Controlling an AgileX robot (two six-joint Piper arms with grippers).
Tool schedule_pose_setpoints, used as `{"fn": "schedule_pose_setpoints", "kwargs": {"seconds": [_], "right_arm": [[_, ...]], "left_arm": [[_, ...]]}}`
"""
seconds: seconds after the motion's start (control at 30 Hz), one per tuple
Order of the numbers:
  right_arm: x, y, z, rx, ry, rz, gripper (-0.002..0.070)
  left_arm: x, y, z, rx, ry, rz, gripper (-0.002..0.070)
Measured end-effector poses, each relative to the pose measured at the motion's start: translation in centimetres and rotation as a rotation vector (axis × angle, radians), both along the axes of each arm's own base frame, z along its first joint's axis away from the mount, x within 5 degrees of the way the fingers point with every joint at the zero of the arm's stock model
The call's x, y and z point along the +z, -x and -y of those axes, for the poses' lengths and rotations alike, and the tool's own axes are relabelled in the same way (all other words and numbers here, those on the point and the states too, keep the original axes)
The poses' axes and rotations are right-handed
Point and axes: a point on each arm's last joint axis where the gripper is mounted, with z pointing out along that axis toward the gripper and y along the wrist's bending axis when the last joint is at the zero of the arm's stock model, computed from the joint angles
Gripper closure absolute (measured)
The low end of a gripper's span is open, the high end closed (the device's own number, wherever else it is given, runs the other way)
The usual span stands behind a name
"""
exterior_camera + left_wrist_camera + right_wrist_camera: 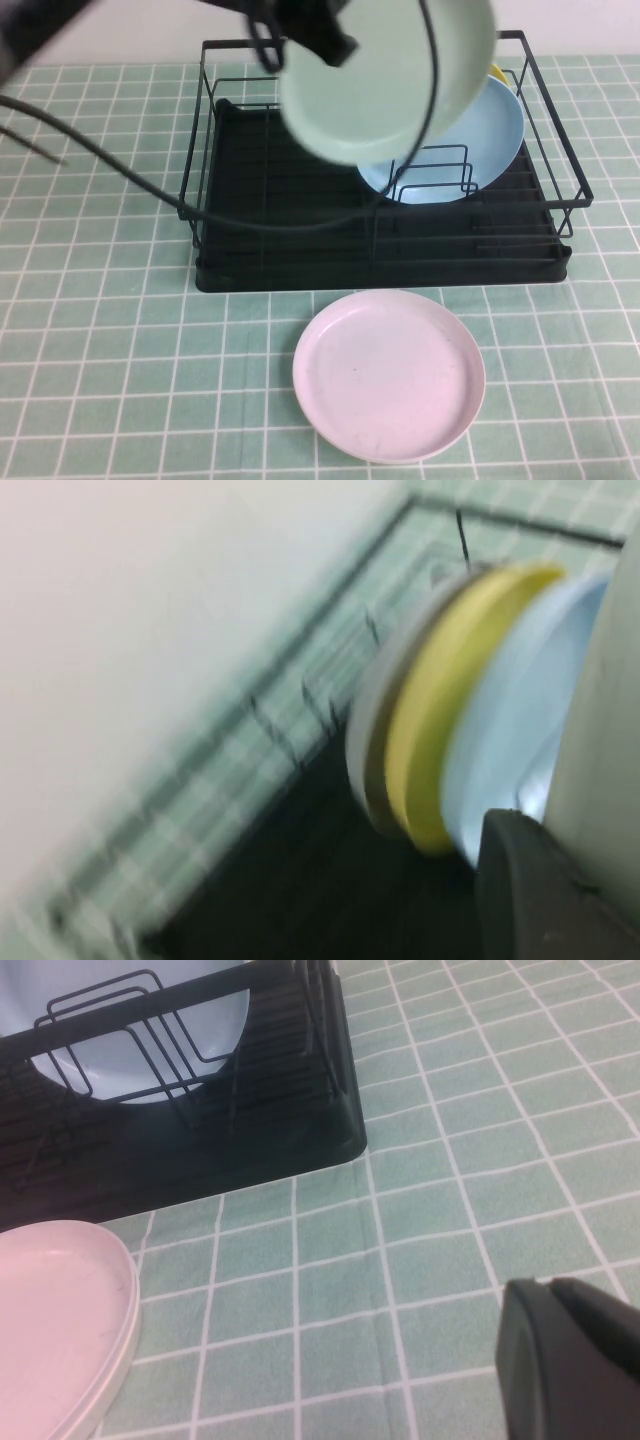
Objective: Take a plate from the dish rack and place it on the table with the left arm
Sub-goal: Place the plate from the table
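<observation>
Left claw is closed on the upper rim of the plate, holding it tilted in the air above the dish rack. Below and behind the claw, a light blue plate stands in the rack; a pink plate lies on the desk nearer the camera. Right claw hovers above the desk beside the rack; it is closed and empty.

Plate, top centre of high view: smooth matt mint surface, plastic-looking. Dish rack: thin black wire, slight sheen; ribbed black drip tray, dull finish. Table: pale green tile pattern, matt, white grid lines. Pink plate, lower centre: smooth, faintly speckled. Light blue plate: smooth, soft sheen. Right gripper finger: matt black plastic.
</observation>
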Motion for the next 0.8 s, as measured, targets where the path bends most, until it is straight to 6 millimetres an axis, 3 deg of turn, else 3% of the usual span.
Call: {"fn": "schedule_pose_setpoints", "kwargs": {"seconds": [0.13,0.27,0.47,0.63,0.8], "right_arm": [[0.0,0.0,0.0,0.0,0.0,0.0,0.0696],[0.0,0.0,0.0,0.0,0.0,0.0,0.0696],[0.0,0.0,0.0,0.0,0.0,0.0,0.0696],[0.0,0.0,0.0,0.0,0.0,0.0,0.0696],[0.0,0.0,0.0,0.0,0.0,0.0,0.0696]], "left_arm": [[0.9,1.4,-4.2,0.114,0.032,-0.22,0.0629],[-0.3,2.0,-6.8,0.12,0.152,-0.475,0.0629],[-4.5,6.3,-7.3,0.054,0.233,-0.698,0.0629],[-9.3,10.5,-7.9,0.069,0.294,-0.824,0.0629],[-13.8,11.7,-7.6,0.07,0.433,-0.892,0.0629]]}}
